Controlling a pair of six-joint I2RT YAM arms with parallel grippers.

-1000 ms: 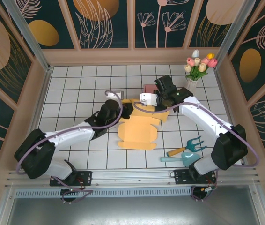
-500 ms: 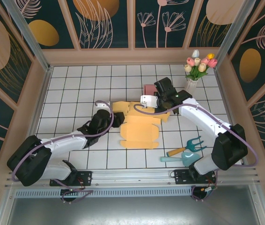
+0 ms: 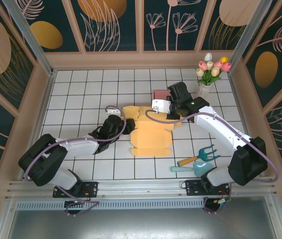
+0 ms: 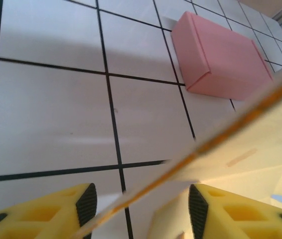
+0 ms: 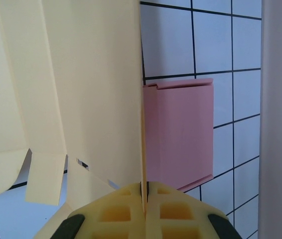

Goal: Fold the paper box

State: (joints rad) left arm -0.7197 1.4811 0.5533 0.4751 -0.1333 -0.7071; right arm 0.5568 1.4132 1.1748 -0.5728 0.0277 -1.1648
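White tiled table [image 3: 81,94]. The flat yellow cardboard paper box [image 3: 151,142] lies unfolded at the table centre. A small pink folded carton [image 3: 157,94] sits just beyond its far edge. Right gripper [image 5: 144,188] is clenched on the paper box's far-right flap edge. Left gripper [image 4: 140,201] is released, its fingers apart, with a flap edge passing between them.

A pink box [image 3: 157,94], tulip vase [image 3: 205,88] (back right), fork [image 3: 204,154] and trowel [image 3: 193,168] on tiles.
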